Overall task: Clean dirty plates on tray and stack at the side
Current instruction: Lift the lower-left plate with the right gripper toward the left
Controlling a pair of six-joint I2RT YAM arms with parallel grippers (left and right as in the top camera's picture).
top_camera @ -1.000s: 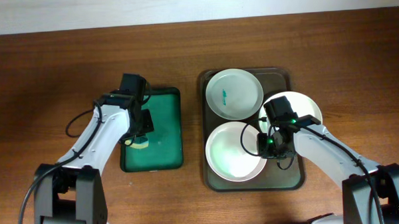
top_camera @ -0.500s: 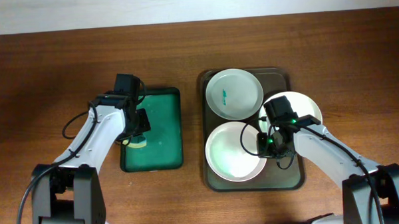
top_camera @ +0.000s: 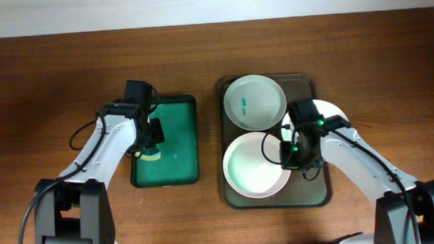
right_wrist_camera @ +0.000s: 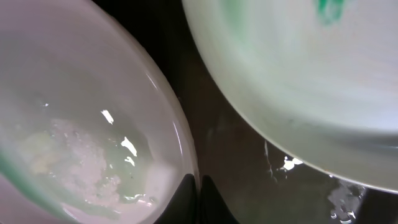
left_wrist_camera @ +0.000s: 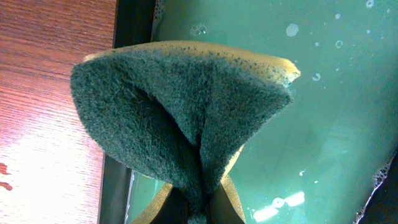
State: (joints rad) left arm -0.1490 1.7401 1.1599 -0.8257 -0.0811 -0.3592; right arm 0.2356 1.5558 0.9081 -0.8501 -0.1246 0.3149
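My left gripper [top_camera: 151, 142] hangs over the left edge of the green tray [top_camera: 178, 138]. Its fingers are pressed tight on the sponge [left_wrist_camera: 180, 112], which is folded into a fan, green scouring face out, yellow foam showing along the edge. The pinch sits at the narrow end of the fold, right at my fingertips. Beneath the sponge and off to the right of this gripper lies the tray's wet green floor, dotted with small bubbles. To the left, just past the tray's dark rim, is the wooden table [top_camera: 56, 84].

Well to the right of that hand, and beneath my other one, lies the dark tray [top_camera: 310, 195] with all three plates on it. The smeared plate [top_camera: 255, 101] lies beyond my right gripper [top_camera: 289, 157], at the tray's far left corner, with a small teal mark near its middle. The front plate [top_camera: 255, 168] lies on the left of this gripper, filling the tray's near left part; some foamy water sits in its bowl. My right gripper's fingers are closed together on that plate's right rim, which runs straight down into the pinch in the wrist view. The third plate [top_camera: 336, 112] lies behind this gripper, largely covered by my right arm, its edge reaching over the tray's right rim. A strip of wet dark tray floor shows between the front plate and the third plate, which do not touch there.
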